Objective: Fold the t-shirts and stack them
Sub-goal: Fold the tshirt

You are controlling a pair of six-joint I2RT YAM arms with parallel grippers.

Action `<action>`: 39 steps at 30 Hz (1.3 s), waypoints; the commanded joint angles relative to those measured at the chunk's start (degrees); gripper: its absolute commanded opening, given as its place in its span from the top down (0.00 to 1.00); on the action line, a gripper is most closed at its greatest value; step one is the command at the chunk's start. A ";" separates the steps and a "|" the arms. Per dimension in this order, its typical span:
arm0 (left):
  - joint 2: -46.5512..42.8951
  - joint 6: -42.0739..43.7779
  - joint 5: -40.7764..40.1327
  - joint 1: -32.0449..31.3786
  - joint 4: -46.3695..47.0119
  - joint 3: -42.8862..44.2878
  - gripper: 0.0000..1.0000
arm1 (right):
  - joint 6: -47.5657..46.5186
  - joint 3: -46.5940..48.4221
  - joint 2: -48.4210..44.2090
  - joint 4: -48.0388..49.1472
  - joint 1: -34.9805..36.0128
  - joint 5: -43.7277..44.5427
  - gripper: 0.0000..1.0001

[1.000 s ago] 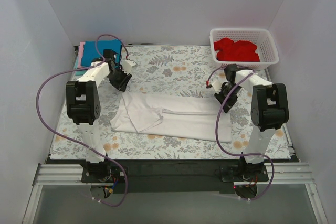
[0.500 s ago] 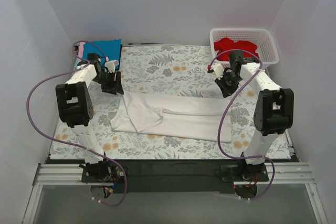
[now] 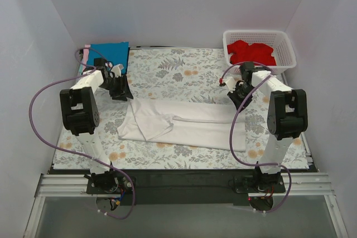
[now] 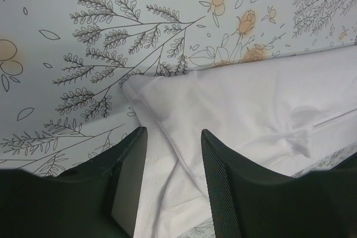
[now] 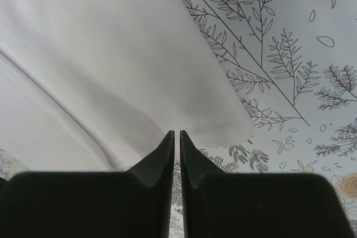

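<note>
Your left tool (image 4: 173,137) hangs spread, empty, over the white t-shirt's (image 3: 184,124) far left corner; your right tool (image 5: 177,135), pressed together, empty, over its far right corner.

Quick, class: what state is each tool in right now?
Left tool: open, empty, over the white shirt.
Right tool: shut, holding nothing.

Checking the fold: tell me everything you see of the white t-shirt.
The white t-shirt is soft plain cloth, folded lengthwise into a long band, flat on the floral table cloth. The open left pincer hovers at its far left corner, the shut right pincer at its far right corner; neither grips it.
</note>
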 commanded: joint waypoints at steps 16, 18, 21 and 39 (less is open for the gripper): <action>-1.08 -2.90 2.50 0.00 2.67 -2.27 0.59 | 0.84 -8.48 -11.19 -0.53 -0.26 -0.53 0.87; -0.99 -3.08 3.11 0.00 2.93 -2.01 0.60 | 1.10 -9.72 -12.86 -0.61 -0.17 -1.06 0.87; -0.81 -3.78 3.72 0.00 3.20 -1.92 0.65 | 1.80 -11.74 -14.79 -0.70 0.27 -2.20 0.87; -0.02 -6.68 2.32 0.09 4.08 -1.30 0.72 | 2.42 -25.36 -17.88 4.74 3.96 -0.45 0.89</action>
